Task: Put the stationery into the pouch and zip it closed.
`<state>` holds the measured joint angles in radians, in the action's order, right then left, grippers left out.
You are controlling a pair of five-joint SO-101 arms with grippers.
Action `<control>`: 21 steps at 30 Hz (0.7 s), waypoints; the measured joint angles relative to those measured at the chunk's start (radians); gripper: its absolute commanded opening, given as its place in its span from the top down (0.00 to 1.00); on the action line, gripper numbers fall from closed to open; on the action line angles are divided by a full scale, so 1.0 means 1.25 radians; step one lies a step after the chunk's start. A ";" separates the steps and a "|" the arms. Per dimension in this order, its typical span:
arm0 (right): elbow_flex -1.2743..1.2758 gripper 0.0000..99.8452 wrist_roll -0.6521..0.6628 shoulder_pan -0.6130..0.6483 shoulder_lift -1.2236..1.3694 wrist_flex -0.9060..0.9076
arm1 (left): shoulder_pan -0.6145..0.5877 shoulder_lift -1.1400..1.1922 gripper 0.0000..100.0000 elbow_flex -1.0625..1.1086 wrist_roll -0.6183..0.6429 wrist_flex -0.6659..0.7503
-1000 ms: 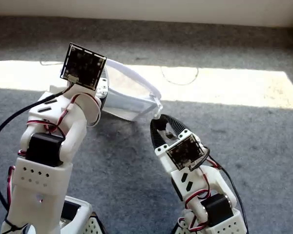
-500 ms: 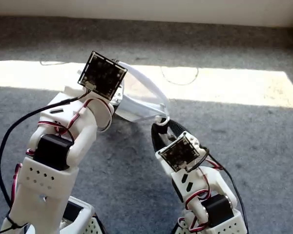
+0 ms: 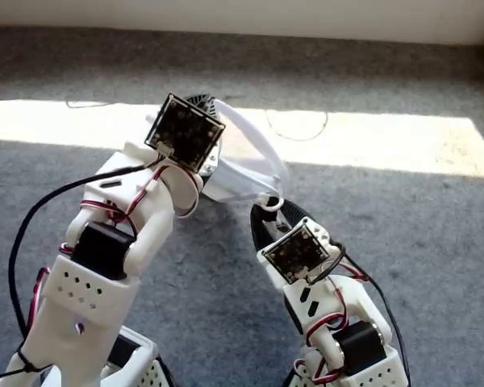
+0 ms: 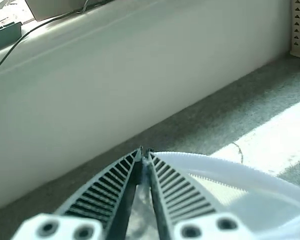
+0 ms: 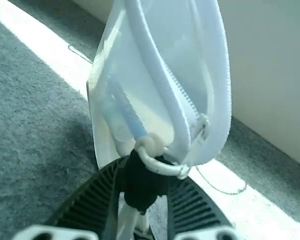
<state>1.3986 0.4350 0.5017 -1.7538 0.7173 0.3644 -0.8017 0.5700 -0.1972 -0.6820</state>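
My left claw [image 4: 144, 152] clamps the pouch [image 3: 246, 157] at its 10 o'clock edge as anchor, while my right claw [image 5: 140, 175] seems clenched on the pull [image 5: 150, 146] at 5 o'clock.

Grey carpet [image 3: 436, 242] covers the floor, a broad band of sunlight [image 3: 387, 141] crosses the upper part of the high view with a thin wire [image 3: 297, 139] looped on it, and a pale wall [image 3: 242, 14] runs along the top edge.
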 measured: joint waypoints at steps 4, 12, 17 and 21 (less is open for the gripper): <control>0.000 1.00 0.000 0.000 0.001 0.000 | 0.006 0.000 0.98 0.038 0.000 0.066; 0.000 1.00 0.000 -0.044 0.007 0.000 | 0.026 0.000 0.83 0.050 0.004 0.093; 0.000 1.00 0.000 -0.061 0.007 0.000 | 0.028 0.000 0.83 0.053 0.091 0.093; 0.000 1.00 0.000 -0.061 0.007 0.000 | 0.028 0.000 0.83 0.053 0.102 0.096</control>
<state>1.3986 0.4350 0.4250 -1.7446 0.7173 0.3997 -0.8017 0.6360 -0.0698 -0.5623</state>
